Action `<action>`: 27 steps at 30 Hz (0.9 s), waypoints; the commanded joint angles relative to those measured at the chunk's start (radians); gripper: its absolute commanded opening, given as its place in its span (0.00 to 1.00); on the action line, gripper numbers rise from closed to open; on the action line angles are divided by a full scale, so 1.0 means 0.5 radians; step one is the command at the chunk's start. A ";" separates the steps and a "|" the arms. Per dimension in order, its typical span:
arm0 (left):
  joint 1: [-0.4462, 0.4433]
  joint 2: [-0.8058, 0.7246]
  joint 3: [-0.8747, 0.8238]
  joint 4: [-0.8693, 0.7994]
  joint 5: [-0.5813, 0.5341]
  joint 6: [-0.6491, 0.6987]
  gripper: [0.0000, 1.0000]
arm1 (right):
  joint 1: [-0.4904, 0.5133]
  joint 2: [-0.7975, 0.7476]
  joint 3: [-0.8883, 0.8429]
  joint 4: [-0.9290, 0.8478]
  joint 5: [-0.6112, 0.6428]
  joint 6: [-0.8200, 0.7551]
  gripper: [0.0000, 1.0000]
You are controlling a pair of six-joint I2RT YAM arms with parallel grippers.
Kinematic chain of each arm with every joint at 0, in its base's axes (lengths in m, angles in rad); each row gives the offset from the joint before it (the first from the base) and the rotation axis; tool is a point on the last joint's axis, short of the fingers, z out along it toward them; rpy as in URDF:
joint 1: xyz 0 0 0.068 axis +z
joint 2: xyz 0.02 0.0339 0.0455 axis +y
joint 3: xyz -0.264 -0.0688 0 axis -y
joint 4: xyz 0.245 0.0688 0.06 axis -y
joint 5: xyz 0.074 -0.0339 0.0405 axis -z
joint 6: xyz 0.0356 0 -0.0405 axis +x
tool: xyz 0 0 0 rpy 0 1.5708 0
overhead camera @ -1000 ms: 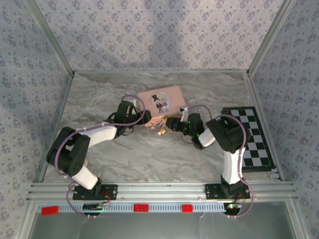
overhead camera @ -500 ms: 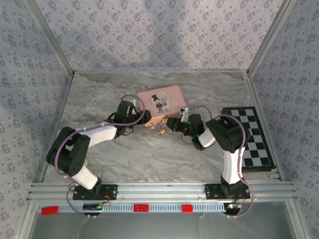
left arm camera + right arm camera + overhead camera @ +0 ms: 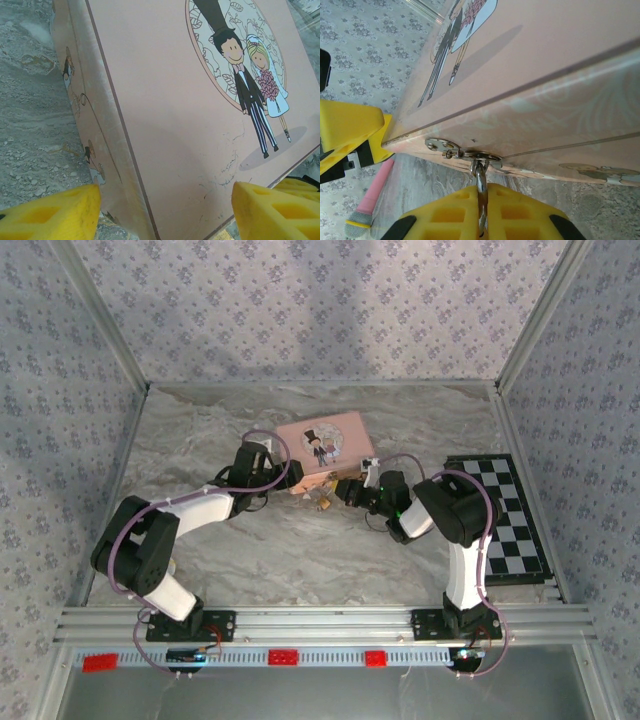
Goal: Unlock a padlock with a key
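1. At the hasp on the front wall of the pink box: the padlock. Hangs by its thin silvery shackle, with the shackle end at the box and the long axis running straight out from that wall into the right gripper.
2. Pinched there between yellow fingers, closed tight on the shackle. Brass body hanging below them.
3. From above, shows as a small brass speck just in front of the box. From the right wrist, gives hasp and shackle in close detail.
4. From the left wrist: the left gripper, fingers spread wide astride a corner of the box. Cannot tell whether pressing the box walls.
5. Under the box, a grey marbled tabletop. Right of the box, a checkerboard. Behind the box, flower-patterned walls in a metal frame.
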 commanded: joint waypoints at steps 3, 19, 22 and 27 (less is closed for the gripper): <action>-0.006 -0.057 -0.001 -0.003 -0.038 -0.005 0.70 | 0.009 0.020 -0.032 -0.050 0.015 0.064 0.04; 0.000 -0.025 -0.011 0.037 -0.020 -0.057 0.71 | -0.002 -0.137 -0.138 0.096 0.234 0.231 0.00; 0.004 -0.020 -0.017 0.048 -0.020 -0.073 0.72 | -0.007 -0.142 -0.149 0.138 0.258 0.264 0.00; 0.008 -0.021 -0.022 0.046 -0.020 -0.091 0.72 | -0.004 -0.141 -0.174 0.241 0.328 0.322 0.00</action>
